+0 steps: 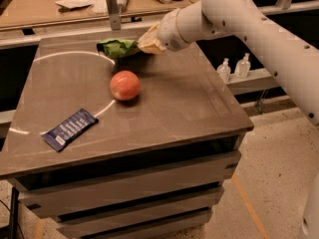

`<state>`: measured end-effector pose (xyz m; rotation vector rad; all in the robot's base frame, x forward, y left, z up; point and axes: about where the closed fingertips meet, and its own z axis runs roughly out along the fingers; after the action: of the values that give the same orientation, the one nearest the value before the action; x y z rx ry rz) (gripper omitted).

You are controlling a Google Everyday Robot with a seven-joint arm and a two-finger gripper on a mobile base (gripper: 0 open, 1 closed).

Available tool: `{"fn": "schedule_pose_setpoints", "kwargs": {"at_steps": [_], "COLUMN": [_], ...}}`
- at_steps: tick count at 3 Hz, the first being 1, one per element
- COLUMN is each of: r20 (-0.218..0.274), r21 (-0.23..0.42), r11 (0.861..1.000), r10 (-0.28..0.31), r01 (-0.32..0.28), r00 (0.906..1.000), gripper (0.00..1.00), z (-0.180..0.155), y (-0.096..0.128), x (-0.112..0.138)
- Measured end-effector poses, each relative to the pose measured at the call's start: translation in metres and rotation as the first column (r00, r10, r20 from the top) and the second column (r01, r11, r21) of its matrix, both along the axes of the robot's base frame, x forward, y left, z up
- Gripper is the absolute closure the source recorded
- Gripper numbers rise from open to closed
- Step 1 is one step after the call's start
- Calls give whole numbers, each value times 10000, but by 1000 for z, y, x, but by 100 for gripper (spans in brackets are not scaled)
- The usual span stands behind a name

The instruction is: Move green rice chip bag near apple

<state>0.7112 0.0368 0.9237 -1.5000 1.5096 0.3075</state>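
The green rice chip bag (117, 47) is at the back of the table top, a bright-green crinkly bag. My gripper (141, 45) is right beside it on its right and is shut on its right end. I cannot tell if the bag rests on the table or hangs just above it. The apple (124, 85) is red-orange and stands on the table, a short way in front of the bag and apart from it. My white arm (234, 14) reaches in from the upper right.
A flat dark-blue wrapper bar (70, 129) lies near the table's (189, 108) front left. A bright arc of light curves across the top. Behind is a wooden bench (75, 4) with clutter and a metal post (112, 6). Two small bottles (234, 67) stand right of the table.
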Motion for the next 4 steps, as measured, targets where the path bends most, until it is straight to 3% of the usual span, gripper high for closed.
{"fn": "schedule_pose_setpoints", "kwargs": {"at_steps": [3, 4], "r20": [-516, -583], "r21": [94, 110], "r11": [9973, 9968], "r10": [-726, -786], "r01": [732, 794], "r00": [9960, 9952], "gripper": [100, 100], "z": [-12, -14], "y": [-39, -42], "x": [-5, -6]}}
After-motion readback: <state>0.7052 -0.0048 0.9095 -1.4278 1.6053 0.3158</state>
